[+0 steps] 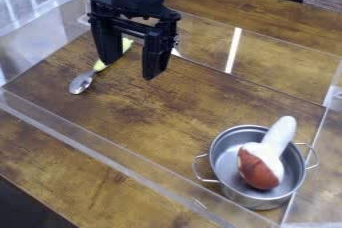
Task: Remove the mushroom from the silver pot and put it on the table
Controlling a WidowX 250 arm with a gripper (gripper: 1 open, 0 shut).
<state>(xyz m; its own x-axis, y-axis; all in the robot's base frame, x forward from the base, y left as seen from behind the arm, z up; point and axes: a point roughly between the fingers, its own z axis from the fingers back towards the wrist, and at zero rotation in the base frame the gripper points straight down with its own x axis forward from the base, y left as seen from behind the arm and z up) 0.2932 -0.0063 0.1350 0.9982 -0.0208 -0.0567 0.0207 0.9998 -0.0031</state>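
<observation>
1. A black robot arm reaches down over the dark brown wood-plank counter (pixel 134 122) in the upper left of the view, its pincer (pixel 127 67) pointing straight down
2. The pincer stands wide open, its two black fingers (pixel 152 57) well apart, and it has hold of nothing
3. The small shiny round steel pot (pixel 227 172) with thin loop handles sits on the counter at the lower right, well apart from the pincer
4. The toy mushroom with a reddish-brown cap and thick white stem (pixel 265 155) lies inside the pot, tilted, its cap low in the bowl toward the near side and its stem leaning up over the far rim
5. A spoon with a silver bowl (pixel 80 84) lies on the counter just left of and below the pincer; its yellow handle runs up behind the left finger and is partly hidden by it
6. Clear acrylic walls (pixel 120 152) edge and cross the counter, one running along the near side in front of the pot
</observation>
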